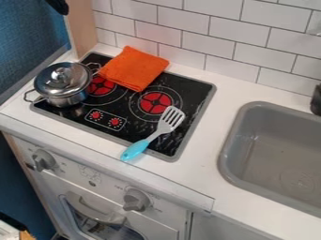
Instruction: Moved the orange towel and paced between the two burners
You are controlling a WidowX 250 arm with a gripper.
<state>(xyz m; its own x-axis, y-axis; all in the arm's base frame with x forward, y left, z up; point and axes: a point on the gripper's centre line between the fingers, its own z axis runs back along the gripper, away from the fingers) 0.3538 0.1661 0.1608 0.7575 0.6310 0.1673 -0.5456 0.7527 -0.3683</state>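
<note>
One folded orange cloth towel (134, 68) on black stovetop (128, 112), upper left of centre; markings beside round grey knobs (136, 200), lower left, unreadable; black gripper (57, 6) cropped upper left, can't tell if clenched or released.

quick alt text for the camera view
A folded orange towel lies at the back of a black toy stovetop, near two red burners. A lidded metal pot stands at left, a blue-handled spatula lies front right; a gray sink is farther right.
</note>
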